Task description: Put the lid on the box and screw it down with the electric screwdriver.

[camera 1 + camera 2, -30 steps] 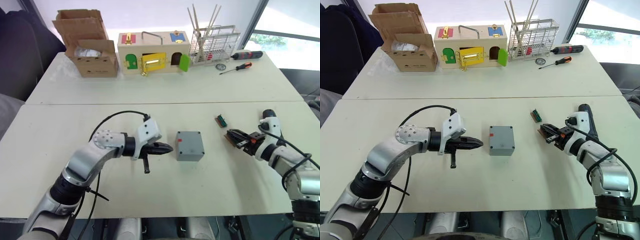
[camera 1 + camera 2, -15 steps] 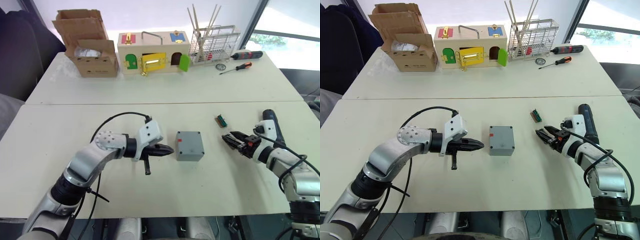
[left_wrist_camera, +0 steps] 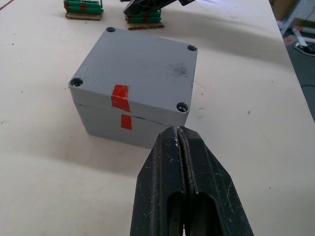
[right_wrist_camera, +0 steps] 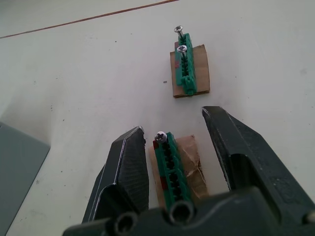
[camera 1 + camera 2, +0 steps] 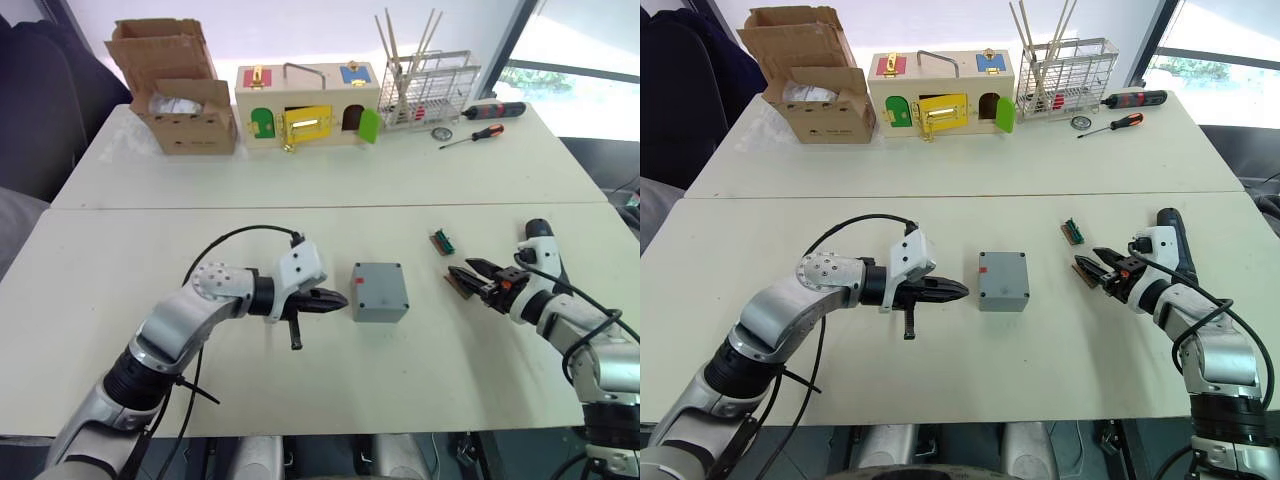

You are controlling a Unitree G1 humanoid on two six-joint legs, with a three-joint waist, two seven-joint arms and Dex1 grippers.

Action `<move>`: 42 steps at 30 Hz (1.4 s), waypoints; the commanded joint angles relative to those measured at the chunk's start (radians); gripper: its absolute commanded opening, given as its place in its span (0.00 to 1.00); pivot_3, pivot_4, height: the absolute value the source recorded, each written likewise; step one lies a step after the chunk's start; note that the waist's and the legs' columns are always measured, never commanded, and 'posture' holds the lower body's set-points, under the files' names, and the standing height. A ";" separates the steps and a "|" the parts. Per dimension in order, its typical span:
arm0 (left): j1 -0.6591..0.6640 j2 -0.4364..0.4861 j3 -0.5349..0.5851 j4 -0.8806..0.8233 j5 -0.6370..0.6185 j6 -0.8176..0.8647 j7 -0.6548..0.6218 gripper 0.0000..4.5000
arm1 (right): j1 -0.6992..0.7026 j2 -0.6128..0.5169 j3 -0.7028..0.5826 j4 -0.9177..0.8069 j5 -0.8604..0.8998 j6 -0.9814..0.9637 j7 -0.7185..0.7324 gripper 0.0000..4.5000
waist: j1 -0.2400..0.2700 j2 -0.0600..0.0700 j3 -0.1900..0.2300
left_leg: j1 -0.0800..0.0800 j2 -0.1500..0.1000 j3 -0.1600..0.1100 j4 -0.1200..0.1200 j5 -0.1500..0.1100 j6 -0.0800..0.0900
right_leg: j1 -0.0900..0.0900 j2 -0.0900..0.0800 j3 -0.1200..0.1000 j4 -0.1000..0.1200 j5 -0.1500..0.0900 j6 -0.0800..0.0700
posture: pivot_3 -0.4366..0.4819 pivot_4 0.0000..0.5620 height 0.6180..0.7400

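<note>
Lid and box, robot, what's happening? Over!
Left pincer shut, beside the box. Lid sits on it. Right pincer open around a green screw holder. Electric screwdriver lies on the table by the right arm. Nothing blocking.

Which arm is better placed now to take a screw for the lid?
The right: the right gripper is open around a green screw holder with one screw. The left gripper is shut, near the box.

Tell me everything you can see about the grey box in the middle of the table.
The box is a small, deep, square enclosure of matte grey plastic, standing upright on the white table. The lid already sits on it, a thin seam showing between them, with a recessed screw hole at each corner. Red tape marks line up across the seam. The left gripper, fingers shut, points at its side without touching.
</note>
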 commanded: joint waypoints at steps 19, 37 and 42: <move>-0.003 0.003 0.001 -0.011 0.009 -0.025 -0.005 0.00 | 0.001 0.001 -0.070 -0.133 0.084 0.069 -0.029 0.01 | 0.001 0.000 0.000 | 0.000 0.000 0.000 0.000 0.000 0.000 | 0.000 0.000 0.000 0.000 0.000 0.000 | 0.48 0.27 0.90; -0.002 0.060 0.116 -0.029 -0.081 0.035 -0.017 0.00 | -0.102 0.007 0.062 -0.362 0.239 0.249 0.003 0.01 | 0.002 0.000 0.000 | 0.000 0.000 -0.002 -0.001 0.000 0.000 | -0.001 0.000 0.000 0.000 0.000 0.000 | 0.48 0.27 0.90; 0.015 0.081 0.125 -0.052 -0.094 0.053 -0.007 0.00 | -0.108 0.024 0.112 -0.338 0.219 0.229 0.009 0.01 | 0.001 0.000 0.000 | 0.000 0.000 -0.002 0.000 -0.001 0.001 | -0.001 0.000 0.000 0.000 0.000 0.000 | 0.48 0.27 0.90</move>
